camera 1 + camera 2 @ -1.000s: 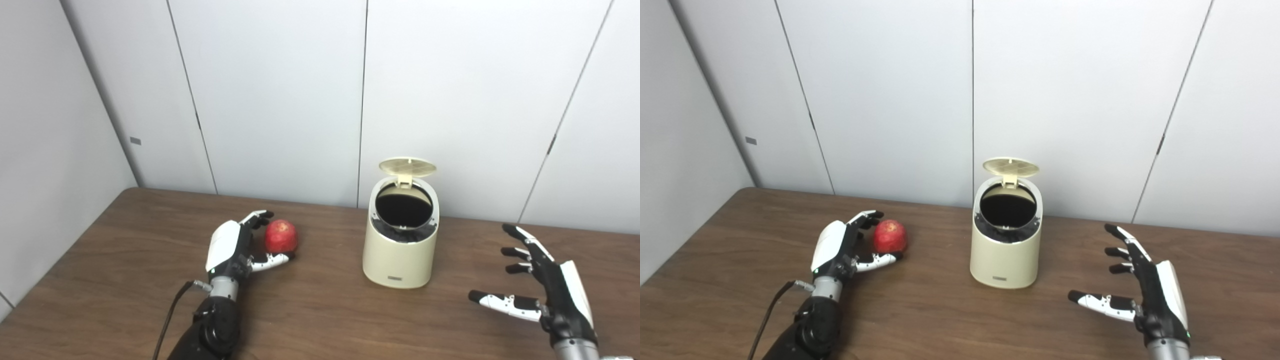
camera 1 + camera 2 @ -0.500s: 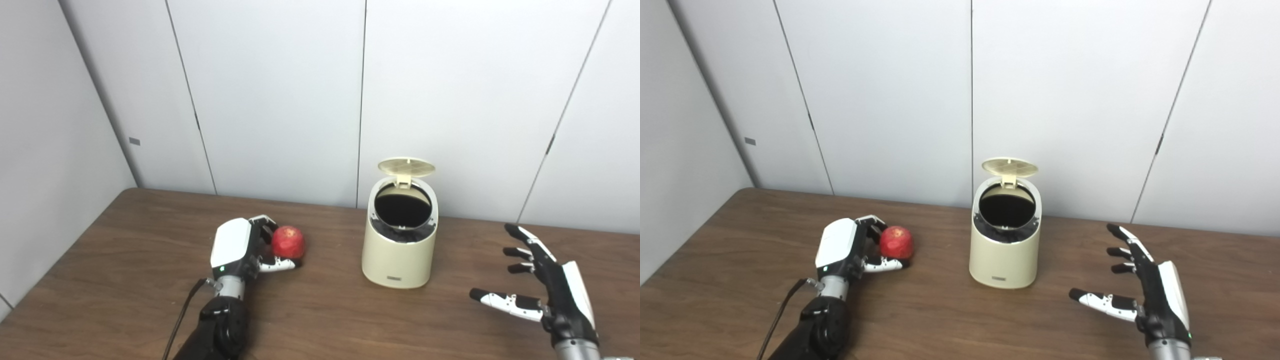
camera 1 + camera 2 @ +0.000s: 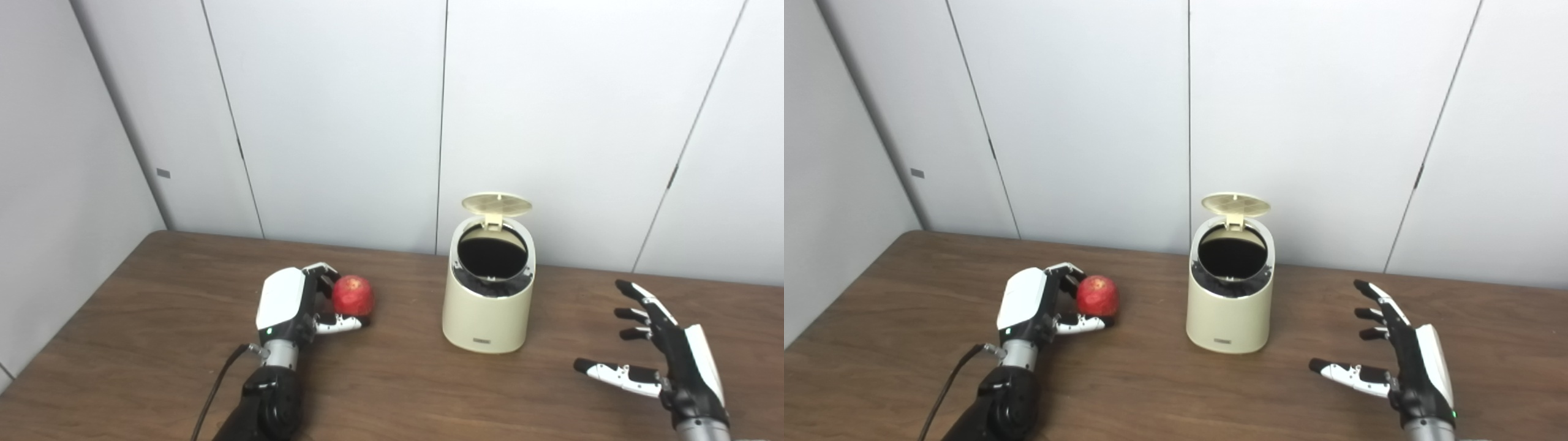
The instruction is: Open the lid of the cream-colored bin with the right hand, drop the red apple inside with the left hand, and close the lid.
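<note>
Left hand [image 3: 288,303] has its fingers curled round the shiny red apple [image 3: 353,295], low on the brown wooden table [image 3: 153,288]. Right hand [image 3: 1402,361] is spread, holding nothing, well right of the cream-colored plastic bin [image 3: 1230,294], round lid [image 3: 1236,204] flipped up. Both views match.

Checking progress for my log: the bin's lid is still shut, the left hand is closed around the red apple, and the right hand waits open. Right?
Not quite: the lid of the bin is up, its dark opening showing in the left eye view. The left hand does grip the red apple, and the right hand waits open.
</note>
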`<action>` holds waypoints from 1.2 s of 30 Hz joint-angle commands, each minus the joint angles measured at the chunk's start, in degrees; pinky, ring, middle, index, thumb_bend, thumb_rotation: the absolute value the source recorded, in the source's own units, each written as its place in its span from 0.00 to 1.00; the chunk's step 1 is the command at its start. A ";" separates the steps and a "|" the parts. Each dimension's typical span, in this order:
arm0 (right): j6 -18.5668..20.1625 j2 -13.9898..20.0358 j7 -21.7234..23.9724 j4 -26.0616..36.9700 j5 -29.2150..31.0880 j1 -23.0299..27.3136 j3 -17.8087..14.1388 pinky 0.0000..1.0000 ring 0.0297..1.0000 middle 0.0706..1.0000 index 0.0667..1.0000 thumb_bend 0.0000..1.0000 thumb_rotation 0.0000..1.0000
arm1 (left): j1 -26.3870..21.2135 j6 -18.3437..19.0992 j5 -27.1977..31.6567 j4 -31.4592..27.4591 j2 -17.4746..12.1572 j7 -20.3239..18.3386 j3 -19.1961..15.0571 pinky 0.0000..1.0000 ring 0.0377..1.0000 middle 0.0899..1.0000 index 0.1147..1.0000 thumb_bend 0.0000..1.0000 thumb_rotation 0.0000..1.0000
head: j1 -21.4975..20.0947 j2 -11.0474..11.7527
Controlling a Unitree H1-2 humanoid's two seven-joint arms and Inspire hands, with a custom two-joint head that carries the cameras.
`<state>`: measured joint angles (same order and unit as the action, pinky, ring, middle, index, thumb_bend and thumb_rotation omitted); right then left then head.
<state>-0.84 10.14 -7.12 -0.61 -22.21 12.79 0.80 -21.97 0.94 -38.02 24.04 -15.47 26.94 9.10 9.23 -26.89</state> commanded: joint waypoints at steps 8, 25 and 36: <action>-1.71 -0.59 -1.37 1.37 -0.64 1.92 0.48 0.58 0.74 0.86 0.83 0.70 0.13 | -1.18 0.18 -0.38 -13.58 1.27 -2.18 -0.78 0.66 0.55 0.42 0.44 0.52 0.00 | -1.32 0.67; -0.54 -2.61 -2.56 1.04 -2.80 2.18 1.37 0.58 0.73 0.86 0.82 0.70 0.10 | -5.88 0.83 -3.75 -21.03 4.40 -8.81 1.14 0.57 0.52 0.44 0.42 0.52 0.00 | -4.47 1.56; 0.37 -4.12 -3.65 0.37 -3.64 2.75 1.29 0.59 0.73 0.86 0.82 0.71 0.10 | -8.63 -0.31 -4.37 -19.79 7.33 -8.55 2.80 0.66 0.54 0.43 0.42 0.52 0.00 | -5.78 2.02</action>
<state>-0.16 6.24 -9.74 -1.80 -25.41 13.17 2.24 -27.19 1.90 -41.76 5.32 -8.21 17.38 12.09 3.43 -24.79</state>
